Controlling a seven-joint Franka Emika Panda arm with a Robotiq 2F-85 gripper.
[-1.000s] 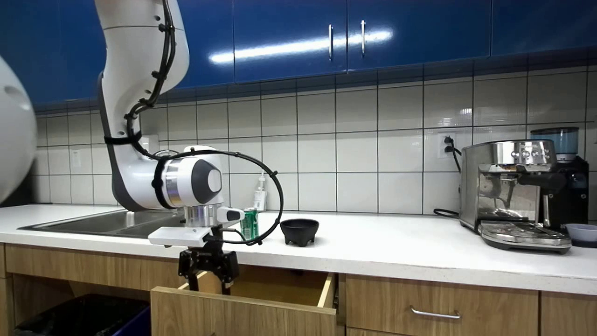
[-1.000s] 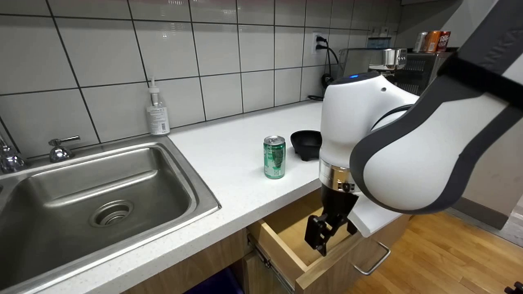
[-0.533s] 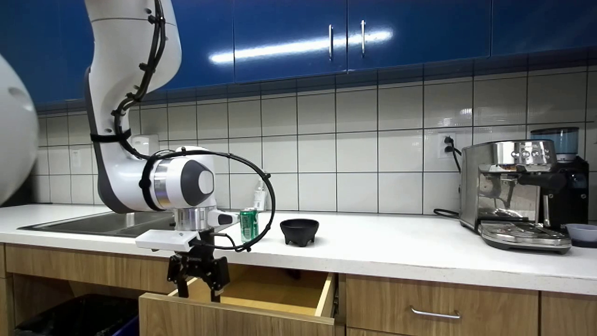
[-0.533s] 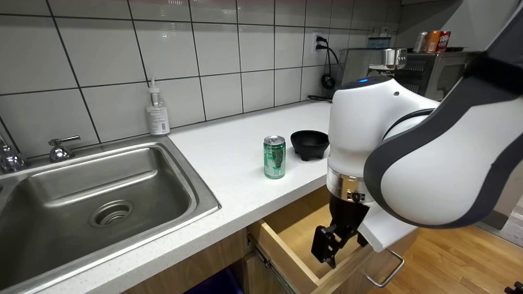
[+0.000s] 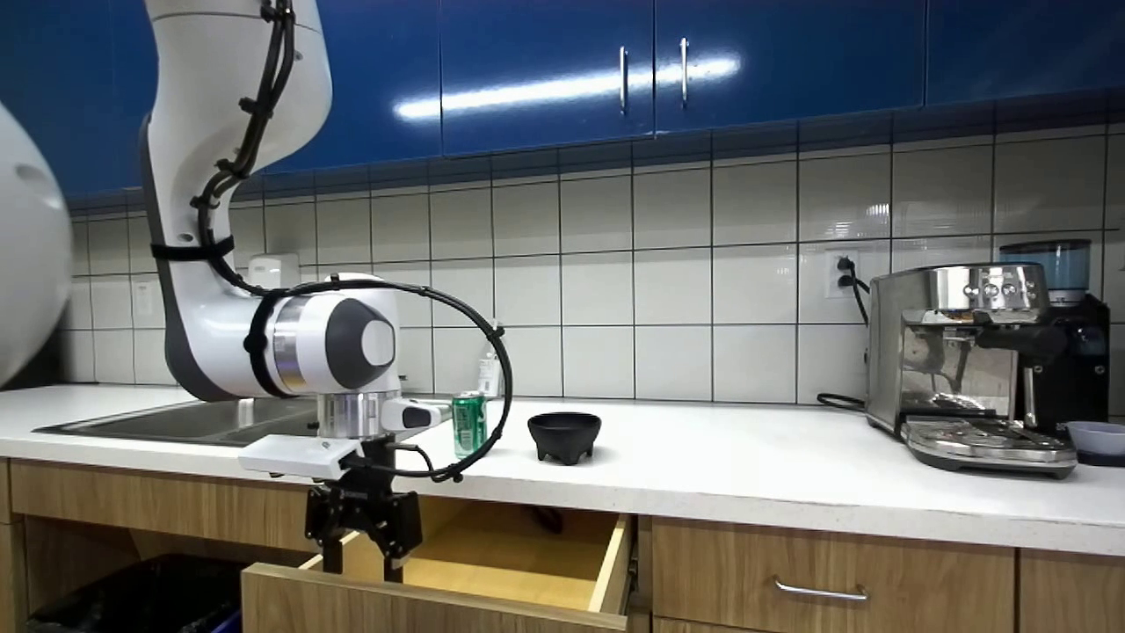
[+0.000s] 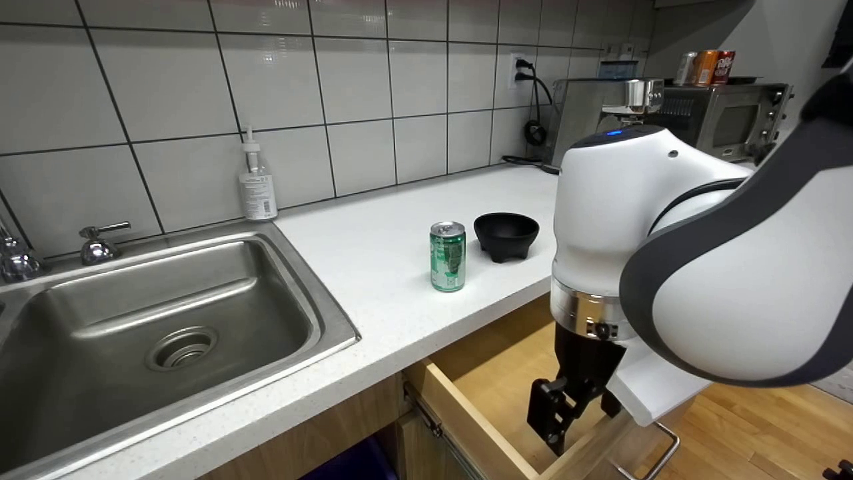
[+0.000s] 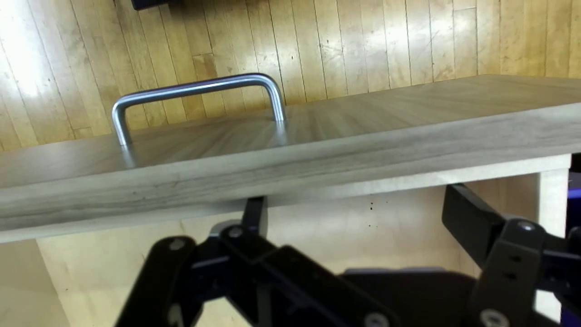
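Observation:
My gripper (image 7: 354,200) is open, with nothing between its fingers. Both fingers hang inside a pulled-out wooden drawer (image 7: 290,170), just behind its front panel. In the wrist view the left fingertip (image 7: 255,211) meets the panel's inner side; the right one is very near it, and contact there is unclear. The drawer's silver handle (image 7: 195,90) is on the outer face. In both exterior views the gripper (image 5: 362,567) (image 6: 583,427) points down into the drawer, its tips partly hidden by the panel in an exterior view. A dark thing (image 5: 549,519) shows deep in the drawer.
A green can (image 6: 448,257) and a black bowl (image 6: 506,235) stand on the white counter (image 5: 703,457) above the drawer. A sink (image 6: 180,300) and a soap bottle (image 6: 257,187) are beside them. A coffee machine (image 5: 958,352) stands farther along. A bin (image 5: 149,589) is below.
The drawer has come farther out from under the counter, and my gripper has moved outward with it. More of the drawer's inside shows. The can and bowl have not moved.

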